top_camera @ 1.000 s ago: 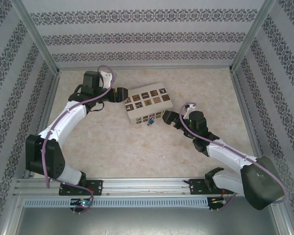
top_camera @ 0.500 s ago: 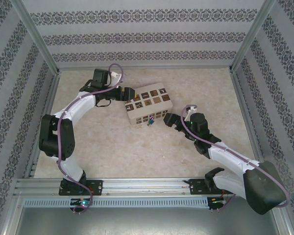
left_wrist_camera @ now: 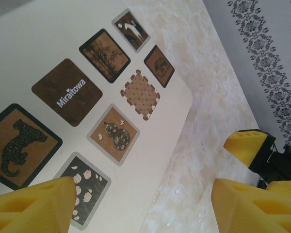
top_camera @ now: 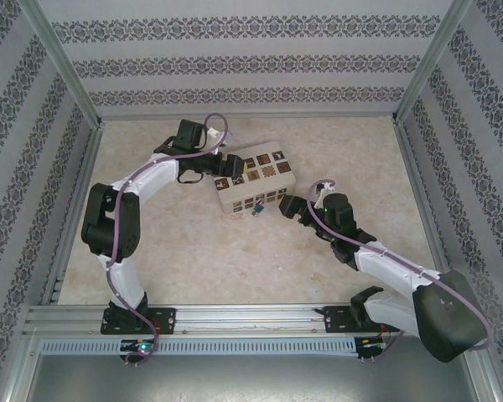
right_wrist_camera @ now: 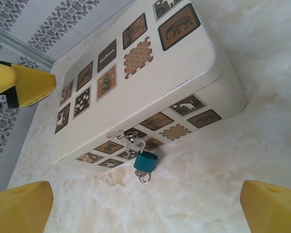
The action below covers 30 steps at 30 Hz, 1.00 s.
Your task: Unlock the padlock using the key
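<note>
I'm watching two white-shelled, black-jointed arms (top_camera: 151,177) trailing thin purple cables (top_camera: 225,130) and wearing yellow wedge-shaped fingertips (left_wrist_camera: 34,204).

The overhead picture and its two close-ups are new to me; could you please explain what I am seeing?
Two white robot arms are bolted at the near edge of a marbled table. The overhead picture comes from a fixed camera above them; each close-up from a camera on one wrist, yellow fingers at its edges. On the table lies a white box with brown squares. A small blue padlock hangs on its side, with a silvery bit, likely the key, beneath. The left tool and the right tool stand open, holding nothing.
</note>
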Each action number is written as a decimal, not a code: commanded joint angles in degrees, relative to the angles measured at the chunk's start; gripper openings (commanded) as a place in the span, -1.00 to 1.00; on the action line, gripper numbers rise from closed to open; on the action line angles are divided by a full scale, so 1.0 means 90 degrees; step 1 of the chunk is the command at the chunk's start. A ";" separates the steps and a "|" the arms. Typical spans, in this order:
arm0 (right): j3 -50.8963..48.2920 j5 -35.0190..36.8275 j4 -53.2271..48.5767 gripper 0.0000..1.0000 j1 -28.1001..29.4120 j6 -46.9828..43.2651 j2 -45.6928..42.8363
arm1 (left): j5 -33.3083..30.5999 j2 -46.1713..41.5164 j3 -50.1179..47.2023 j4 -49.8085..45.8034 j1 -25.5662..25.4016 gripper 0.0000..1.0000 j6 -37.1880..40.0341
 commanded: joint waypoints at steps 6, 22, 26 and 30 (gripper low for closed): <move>-0.0124 -0.0043 0.0278 0.97 0.0110 -0.0091 0.0194 | 0.0115 0.0388 0.0197 -0.0491 -0.0090 0.46 0.0194; 0.0142 -0.0855 0.2666 0.68 0.0349 -0.0183 0.2184 | -0.0360 0.0709 0.0534 -0.1368 -0.0184 0.44 0.0652; 0.0355 -0.0907 0.3220 0.60 0.0461 -0.0344 0.2841 | -0.0383 0.0749 0.0581 -0.1450 -0.0185 0.44 0.0684; 0.0532 -0.0854 0.3490 0.60 0.0534 -0.0362 0.3321 | -0.0434 0.0763 0.0583 -0.1500 -0.0183 0.44 0.0735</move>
